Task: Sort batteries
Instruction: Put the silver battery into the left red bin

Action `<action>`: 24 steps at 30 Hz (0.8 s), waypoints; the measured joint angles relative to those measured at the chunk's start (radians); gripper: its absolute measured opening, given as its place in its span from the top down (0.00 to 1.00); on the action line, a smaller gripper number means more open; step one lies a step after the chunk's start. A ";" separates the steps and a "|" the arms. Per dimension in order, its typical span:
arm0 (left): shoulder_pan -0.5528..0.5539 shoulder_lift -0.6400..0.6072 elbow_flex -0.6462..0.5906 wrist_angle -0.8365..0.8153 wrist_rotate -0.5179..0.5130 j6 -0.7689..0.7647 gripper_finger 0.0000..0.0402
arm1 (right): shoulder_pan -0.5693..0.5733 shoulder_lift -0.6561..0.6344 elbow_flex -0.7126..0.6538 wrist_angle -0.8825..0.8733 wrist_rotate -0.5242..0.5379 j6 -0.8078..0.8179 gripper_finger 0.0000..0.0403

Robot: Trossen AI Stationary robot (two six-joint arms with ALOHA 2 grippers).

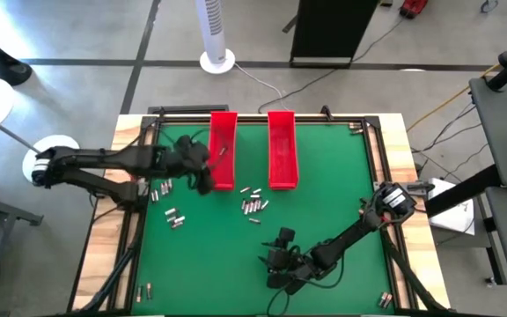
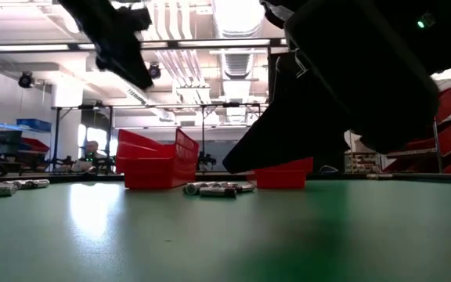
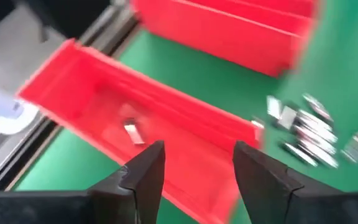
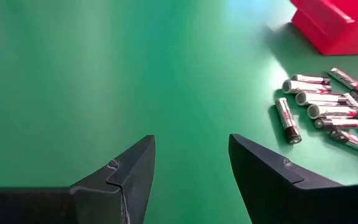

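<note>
Our left gripper (image 3: 194,165), fingers apart and empty, hangs over the left tray (image 1: 223,150); our right gripper (image 4: 191,162), likewise open, is clear of the batteries (image 1: 253,202).

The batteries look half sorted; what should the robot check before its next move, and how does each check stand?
1. Left gripper empty, jaws open: ok.
2. Left gripper over the left red tray: ok.
3. One battery lies in that tray: ok.
4. Right gripper empty, jaws open: ok.
5. Loose batteries left on the green mat: not ok, unsorted.
6. Right red tray contents: none visible.
</note>
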 joint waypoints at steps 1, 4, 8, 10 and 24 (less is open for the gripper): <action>-0.049 -0.006 0.013 -0.033 -0.001 -0.011 0.57 | 0.000 0.000 0.000 0.000 -0.006 -0.002 0.51; -0.206 -0.021 0.032 -0.102 -0.002 -0.095 0.57 | 0.004 0.000 0.000 0.000 -0.006 -0.005 0.51; -0.432 -0.034 0.016 -0.131 -0.006 -0.262 0.57 | 0.017 -0.001 0.002 0.000 -0.006 -0.016 0.51; -0.539 -0.034 -0.005 -0.132 -0.006 -0.356 0.57 | 0.026 -0.003 0.002 0.000 -0.006 -0.016 0.51; -0.728 -0.016 -0.324 -0.131 -0.067 -0.976 0.57 | 0.040 -0.008 0.002 0.003 -0.003 -0.013 0.51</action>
